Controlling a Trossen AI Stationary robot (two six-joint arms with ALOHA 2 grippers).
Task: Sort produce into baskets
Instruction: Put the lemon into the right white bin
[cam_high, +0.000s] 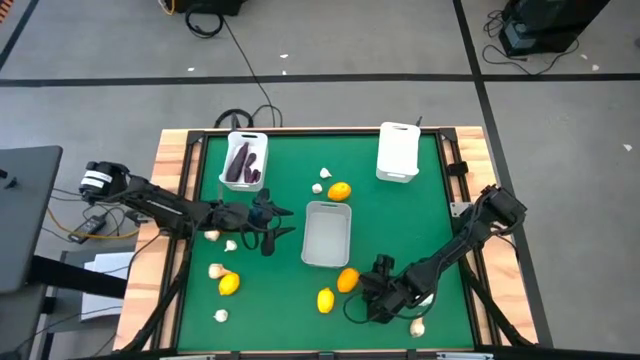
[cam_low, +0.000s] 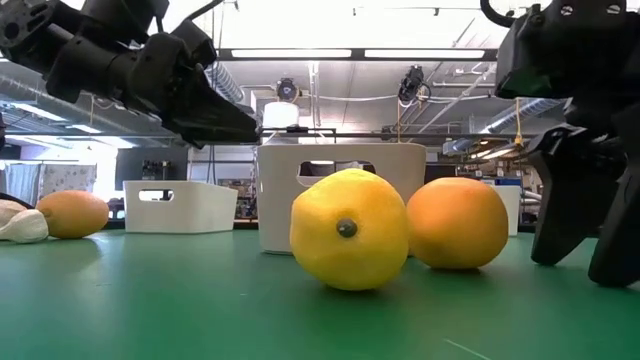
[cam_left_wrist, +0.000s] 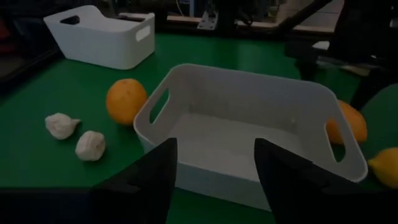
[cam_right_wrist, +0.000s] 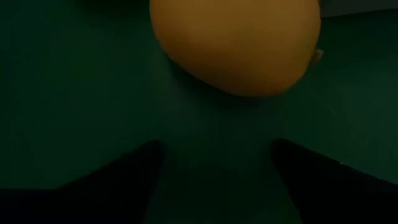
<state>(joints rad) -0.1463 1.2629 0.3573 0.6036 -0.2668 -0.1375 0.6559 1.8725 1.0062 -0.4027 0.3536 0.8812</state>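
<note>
Early stage: purple veg (cam_high: 243, 163) already in far-left bin (cam_high: 228, 174); middle bin (cam_high: 326, 234) and far-right bin (cam_high: 397, 152) empty. Citrus, garlic scattered on mat. Right gripper (cam_high: 366, 296) spread wide, empty, just beside orange (cam_high: 347, 280). Left gripper (cam_high: 280, 222) part-open, empty, facing middle bin

A green mat (cam_high: 400, 220) covers a wooden-edged table (cam_high: 168, 150) at frame centre. Black cables (cam_high: 240, 60) trail across grey floor (cam_high: 90, 110) at top. A grey panel (cam_high: 25, 215) sits at left edge.
</note>
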